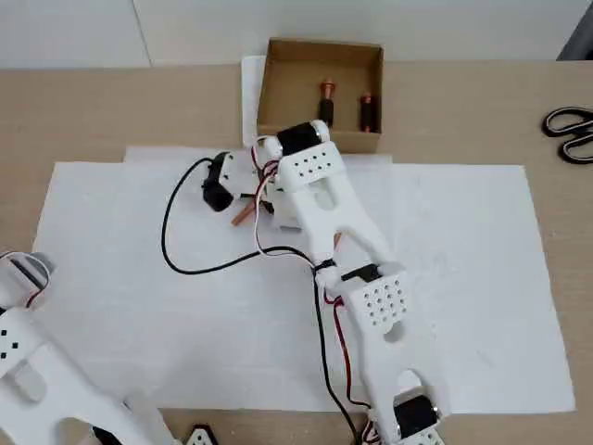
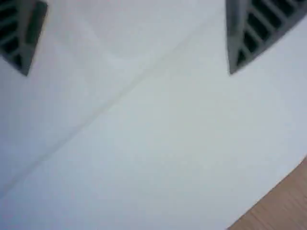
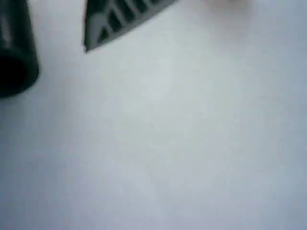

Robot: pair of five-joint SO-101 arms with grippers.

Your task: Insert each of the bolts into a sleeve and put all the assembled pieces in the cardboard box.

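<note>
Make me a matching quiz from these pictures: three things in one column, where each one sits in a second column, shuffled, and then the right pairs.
Things
1. scissors
2. assembled pieces
3. left gripper

Places
A. open, over the white paper
B. on bare wood at the right edge of the table
C. inside the cardboard box

Pairs: 1-B, 2-C, 3-A
</note>
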